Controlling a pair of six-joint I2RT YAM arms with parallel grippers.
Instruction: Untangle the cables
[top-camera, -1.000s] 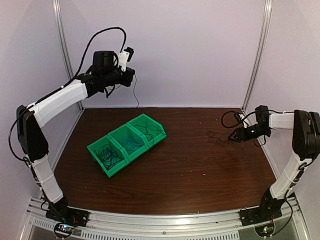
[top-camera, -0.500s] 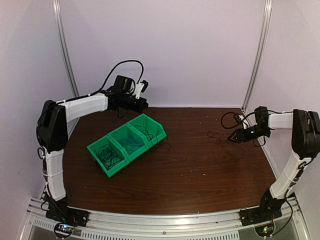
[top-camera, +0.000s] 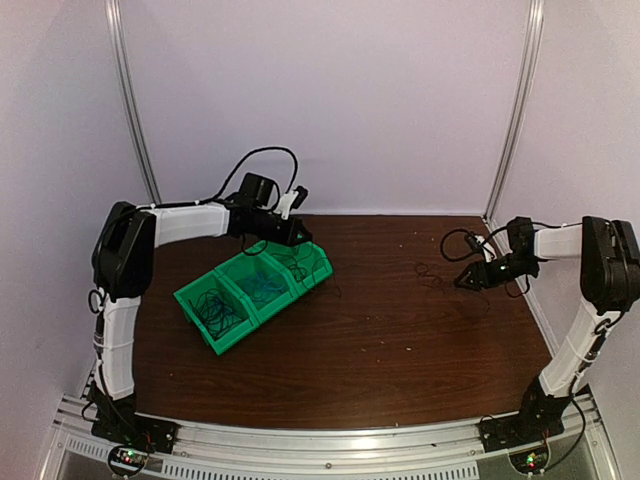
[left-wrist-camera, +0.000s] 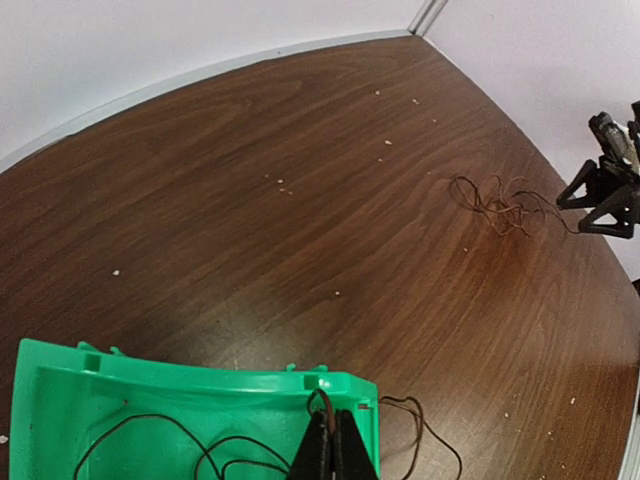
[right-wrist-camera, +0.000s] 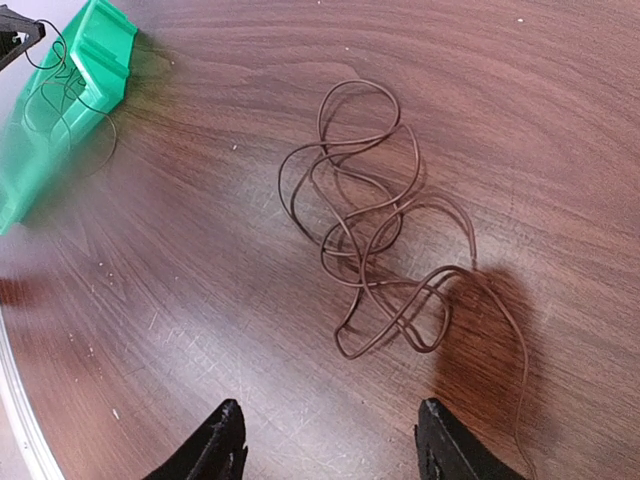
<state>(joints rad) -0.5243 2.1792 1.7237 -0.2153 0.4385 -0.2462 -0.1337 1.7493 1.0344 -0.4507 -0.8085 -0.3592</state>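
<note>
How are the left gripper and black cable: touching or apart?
Touching. Left wrist view: the black cable loops into the shut tips of the left gripper over the green bin.

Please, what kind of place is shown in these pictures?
Probably a robot test cell in a laboratory: a left arm and a right arm bolted to a rail beside a brown table, plain walls with metal posts, green bins of thin wires.
</note>
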